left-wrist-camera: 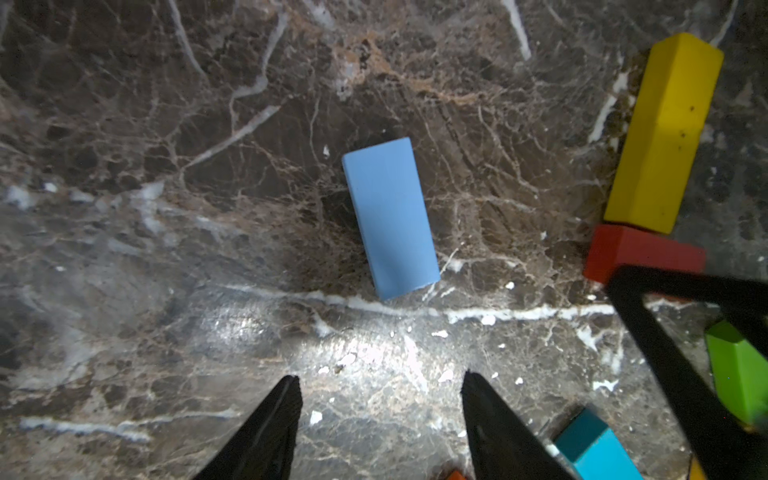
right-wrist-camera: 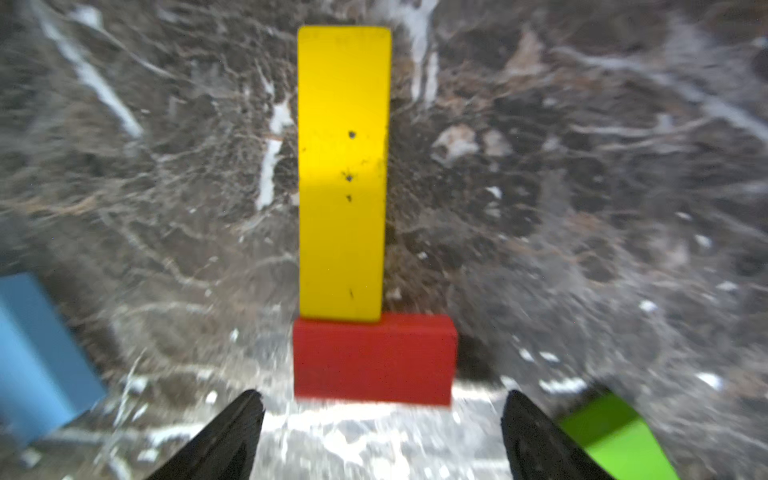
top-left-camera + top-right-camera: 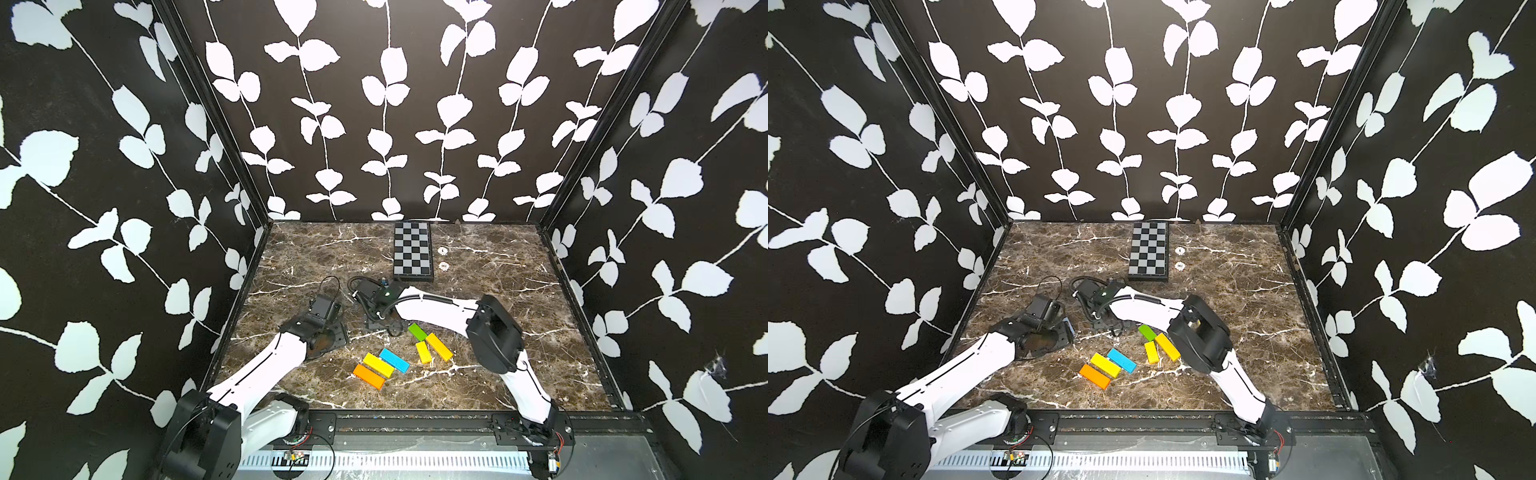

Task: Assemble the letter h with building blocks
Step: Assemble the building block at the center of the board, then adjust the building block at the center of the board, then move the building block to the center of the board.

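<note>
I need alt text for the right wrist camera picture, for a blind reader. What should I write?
A long yellow block butts end-on against a short red block, forming an L on the marble table, just beyond the open, empty right gripper. A light blue block and a green block sit at opposite edges.

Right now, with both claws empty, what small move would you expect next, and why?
Probably the left gripper should ease down over the light blue block to grasp it. Its jaws stand open and empty just short of that block, which lies apart from the others. The red block already touches the end of the yellow bar, so a leg piece seems wanted next.
</note>
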{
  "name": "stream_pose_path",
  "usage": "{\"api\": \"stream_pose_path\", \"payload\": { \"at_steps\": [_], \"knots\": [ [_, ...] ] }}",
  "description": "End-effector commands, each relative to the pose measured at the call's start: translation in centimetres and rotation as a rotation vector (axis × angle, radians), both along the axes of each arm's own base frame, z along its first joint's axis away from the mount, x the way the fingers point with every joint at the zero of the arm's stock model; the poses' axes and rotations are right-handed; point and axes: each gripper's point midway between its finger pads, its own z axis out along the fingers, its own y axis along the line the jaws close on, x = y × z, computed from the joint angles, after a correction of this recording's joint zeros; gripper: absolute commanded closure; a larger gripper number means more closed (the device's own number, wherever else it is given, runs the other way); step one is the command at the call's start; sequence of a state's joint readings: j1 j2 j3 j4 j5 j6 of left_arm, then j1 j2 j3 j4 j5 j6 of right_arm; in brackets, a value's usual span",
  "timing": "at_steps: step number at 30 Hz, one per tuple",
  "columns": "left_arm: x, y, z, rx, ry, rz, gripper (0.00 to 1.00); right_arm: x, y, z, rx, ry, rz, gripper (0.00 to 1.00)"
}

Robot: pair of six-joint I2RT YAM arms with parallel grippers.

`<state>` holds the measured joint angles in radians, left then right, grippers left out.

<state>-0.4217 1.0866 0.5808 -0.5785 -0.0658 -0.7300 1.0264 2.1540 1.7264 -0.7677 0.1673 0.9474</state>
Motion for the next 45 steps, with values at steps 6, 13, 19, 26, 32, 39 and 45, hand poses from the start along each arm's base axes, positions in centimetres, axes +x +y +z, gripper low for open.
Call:
{"api": "stream_pose_path", "payload": {
  "at_steps": [6,13,19,26,32,39,45],
  "knots": [
    [0.0,0.6,1.1,0.026,-0.024,0.001,0.35,-1.4,-6.4,4.3,-0.049,-0.044,0.078,0.12],
    [0.3,0.8,1.1,0.039,-0.027,0.007,0.35,-4.4,-13.9,0.9,-0.158,0.069,0.085,0.19],
    [0.6,0.4,1.3,0.029,-0.023,0.008,0.36,-6.4,-18.2,-1.8,-0.243,0.123,0.034,0.21],
    [0.7,0.4,1.2,0.033,-0.019,0.005,0.36,-6.7,-24.2,-2.4,-0.298,0.147,-0.103,0.35],
    [0.8,0.4,1.1,0.031,-0.015,0.020,0.35,-5.1,-21.8,0.7,-0.173,0.100,-0.036,0.28],
    [0.7,0.9,1.6,0.042,-0.026,0.041,0.34,-3.4,-15.6,1.0,-0.149,0.066,0.088,0.17],
    [0.4,1.6,1.7,0.051,-0.026,0.057,0.33,-3.1,-12.3,-1.1,-0.131,0.104,0.169,0.19]
  ]
}}
